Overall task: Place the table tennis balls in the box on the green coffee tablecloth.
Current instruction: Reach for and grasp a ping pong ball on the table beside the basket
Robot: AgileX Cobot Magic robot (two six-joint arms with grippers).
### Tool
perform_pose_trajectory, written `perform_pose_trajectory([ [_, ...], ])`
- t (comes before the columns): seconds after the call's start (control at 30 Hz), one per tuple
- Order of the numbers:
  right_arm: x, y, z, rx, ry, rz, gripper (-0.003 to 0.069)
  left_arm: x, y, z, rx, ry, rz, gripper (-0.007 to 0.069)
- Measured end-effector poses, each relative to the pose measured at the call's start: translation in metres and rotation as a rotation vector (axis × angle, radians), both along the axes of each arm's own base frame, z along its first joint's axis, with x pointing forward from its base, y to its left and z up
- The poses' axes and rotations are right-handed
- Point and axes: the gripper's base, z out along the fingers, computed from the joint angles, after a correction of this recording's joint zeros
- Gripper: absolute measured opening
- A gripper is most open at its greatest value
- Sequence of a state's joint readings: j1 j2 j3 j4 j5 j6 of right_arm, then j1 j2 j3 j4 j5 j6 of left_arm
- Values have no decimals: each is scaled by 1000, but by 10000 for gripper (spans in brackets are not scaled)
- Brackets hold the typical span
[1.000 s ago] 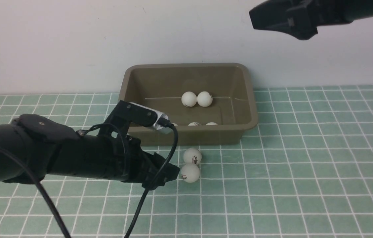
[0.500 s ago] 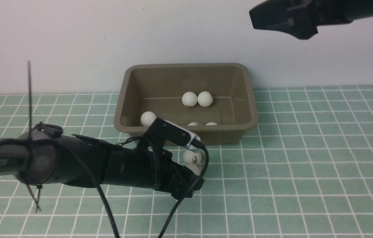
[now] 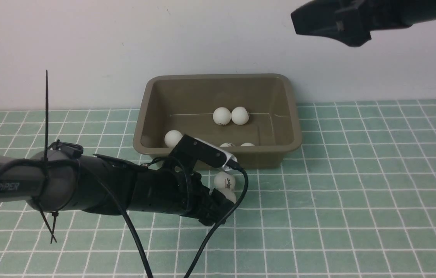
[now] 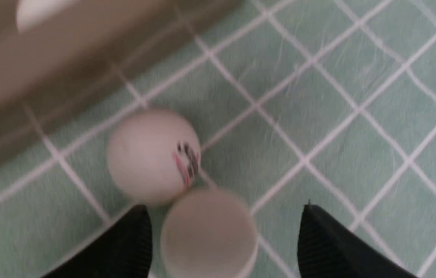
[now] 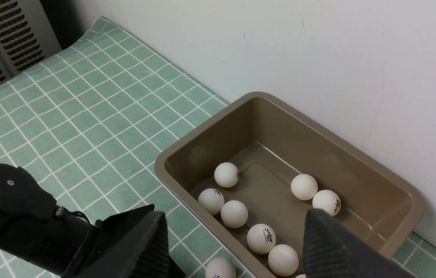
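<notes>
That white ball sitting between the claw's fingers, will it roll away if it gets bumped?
Probably: the ball is round and smooth on flat tablecloth, so a nudge likely sends it rolling. It touches a second ball, which would probably scoot too. It looks small and light, so the open left claw should lift it easily.

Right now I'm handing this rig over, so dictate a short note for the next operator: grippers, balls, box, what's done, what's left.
The left gripper is open, low over the green cloth, straddling the nearer ball without gripping it.
The right gripper is open, empty, raised high near the right end of the box.
Done: at least seven balls lie in the box.
Left: the nearer ball and the printed ball touching it, both on the cloth before the box.
</notes>
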State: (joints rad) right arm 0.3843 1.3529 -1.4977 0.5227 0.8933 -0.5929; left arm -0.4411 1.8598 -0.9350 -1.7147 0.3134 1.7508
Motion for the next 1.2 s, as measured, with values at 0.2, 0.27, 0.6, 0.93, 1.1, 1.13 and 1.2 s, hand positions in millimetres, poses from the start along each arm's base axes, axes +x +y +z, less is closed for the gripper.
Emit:
perform_pose_trajectory([
  [0.2, 0, 0, 0, 0, 0, 0, 430, 6, -1, 6, 6, -28, 17, 457],
  [0.27, 0, 0, 0, 0, 0, 0, 430, 7, 0, 5, 16, -30, 25, 457],
  [0.6, 0, 0, 0, -1, -1, 1, 430, 7, -2, -18, 29, 33, 14, 457],
  [0.93, 0, 0, 0, -2, -2, 1, 430, 7, -3, -28, 27, 60, 4, 346],
  [1.1, 0, 0, 0, -9, -5, 0, 430, -7, -10, 5, -127, 57, -62, 346],
  [1.13, 0, -1, 0, -12, -6, -1, 430, -10, -11, 11, -153, 64, -73, 346],
  [1.2, 0, -1, 0, -16, -8, -2, 430, -14, -13, 20, -189, 64, -101, 346],
])
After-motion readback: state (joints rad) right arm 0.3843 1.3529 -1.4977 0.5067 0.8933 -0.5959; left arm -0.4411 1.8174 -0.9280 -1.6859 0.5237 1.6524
